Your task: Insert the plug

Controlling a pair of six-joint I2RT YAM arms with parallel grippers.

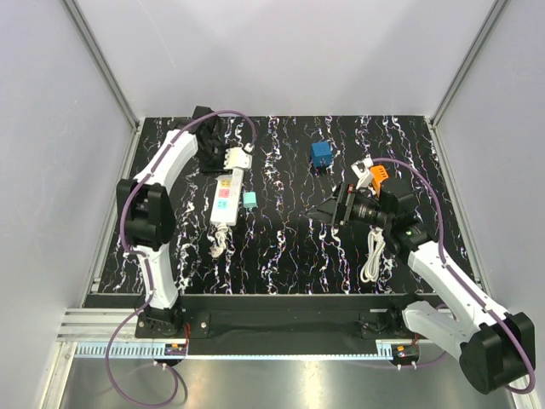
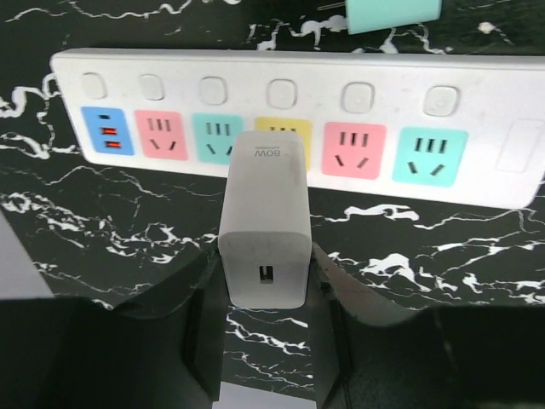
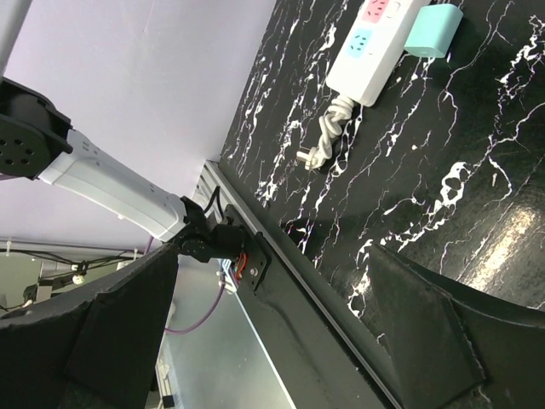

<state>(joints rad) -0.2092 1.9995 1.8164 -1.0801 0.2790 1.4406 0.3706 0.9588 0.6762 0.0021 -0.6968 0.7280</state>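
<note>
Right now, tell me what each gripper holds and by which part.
Left gripper holds the white charger by its two sides near the USB-port end. Right gripper is open, holding nothing.

The left arm [image 1: 174,158] stretches forward with the left gripper [image 1: 232,158] clamped on a white charger [image 2: 264,213]; the right gripper [image 1: 328,211] has its jaws spread wide.

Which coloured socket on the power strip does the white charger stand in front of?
The yellow socket, between a teal one and a pink one; the white charger hides most of it.
</note>
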